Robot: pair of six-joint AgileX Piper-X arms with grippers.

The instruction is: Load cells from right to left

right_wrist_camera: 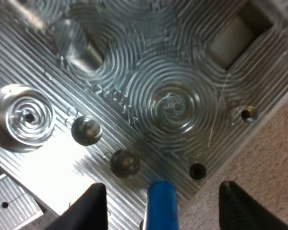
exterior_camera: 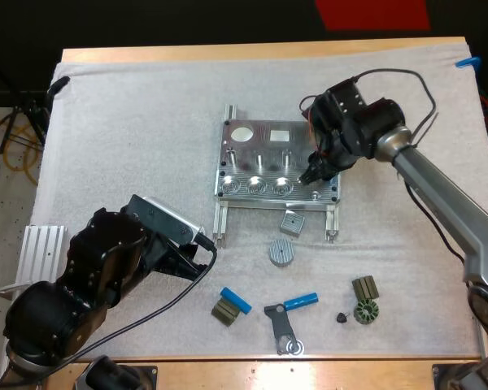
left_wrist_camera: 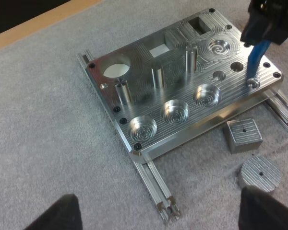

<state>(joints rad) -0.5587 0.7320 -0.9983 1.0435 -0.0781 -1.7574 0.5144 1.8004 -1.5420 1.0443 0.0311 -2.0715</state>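
Note:
The metal fixture [exterior_camera: 297, 158] lies mid-mat with three round pockets [left_wrist_camera: 175, 111] along its front. My right gripper [exterior_camera: 313, 173] is over its front right corner, open around a blue cylinder [left_wrist_camera: 257, 57] that stands upright. The cylinder's lower end is right at a small hole [left_wrist_camera: 252, 83] beside the corner screw. In the right wrist view the blue cylinder [right_wrist_camera: 162, 206] stands between my open fingers [right_wrist_camera: 93, 206] at the fixture's [right_wrist_camera: 134, 86] edge. My left gripper [exterior_camera: 199, 260] is open, high over the mat's front left, with nothing in it.
In front of the fixture lie a square metal block [exterior_camera: 292, 222] and a round metal disc [exterior_camera: 281, 252]. Nearer the front edge are two blue cylinders [exterior_camera: 236, 301] [exterior_camera: 301, 301], small dark parts [exterior_camera: 364, 288] [exterior_camera: 224, 313] and a dark lever [exterior_camera: 283, 333]. A ribbed metal piece [exterior_camera: 45, 248] sits off the mat's left.

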